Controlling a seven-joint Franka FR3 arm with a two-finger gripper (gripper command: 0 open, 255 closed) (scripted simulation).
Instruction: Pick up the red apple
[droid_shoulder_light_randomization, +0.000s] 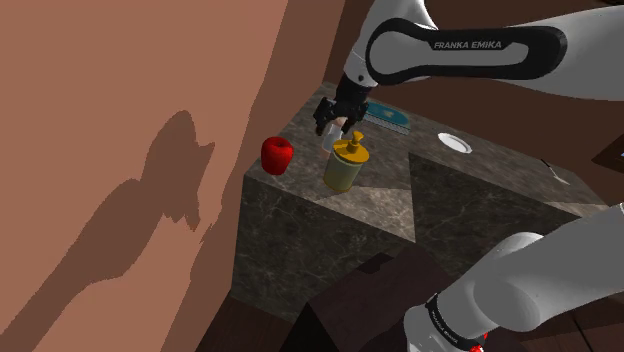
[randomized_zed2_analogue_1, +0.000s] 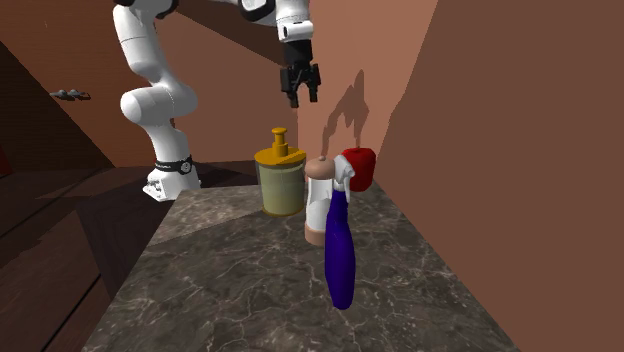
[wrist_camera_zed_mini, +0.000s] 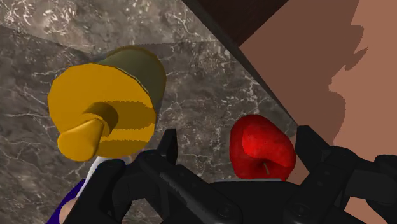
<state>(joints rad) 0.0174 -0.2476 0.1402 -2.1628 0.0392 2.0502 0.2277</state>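
Observation:
The red apple (droid_shoulder_light_randomization: 277, 155) sits at the corner of the dark marble counter (droid_shoulder_light_randomization: 470, 190), close to the brown wall. In the second exterior view the apple (randomized_zed2_analogue_1: 362, 163) is partly hidden behind a blue spray bottle (randomized_zed2_analogue_1: 340, 250). My black gripper (droid_shoulder_light_randomization: 333, 118) hangs open in the air above the counter, well clear of everything (randomized_zed2_analogue_1: 300, 85). Through the wrist camera the apple (wrist_camera_zed_mini: 261, 147) lies below, nearer one finger (wrist_camera_zed_mini: 310, 143) than the other, and untouched by either; the gripper (wrist_camera_zed_mini: 239, 145) holds nothing.
A yellow pump dispenser (droid_shoulder_light_randomization: 346, 165) stands right beside the apple, also under the hand (wrist_camera_zed_mini: 105, 118). A clear jar with a tan cap (randomized_zed2_analogue_1: 318, 200) and the blue spray bottle crowd the same corner. Farther back lie a teal flat object (droid_shoulder_light_randomization: 388, 117) and a white dish (droid_shoulder_light_randomization: 454, 143).

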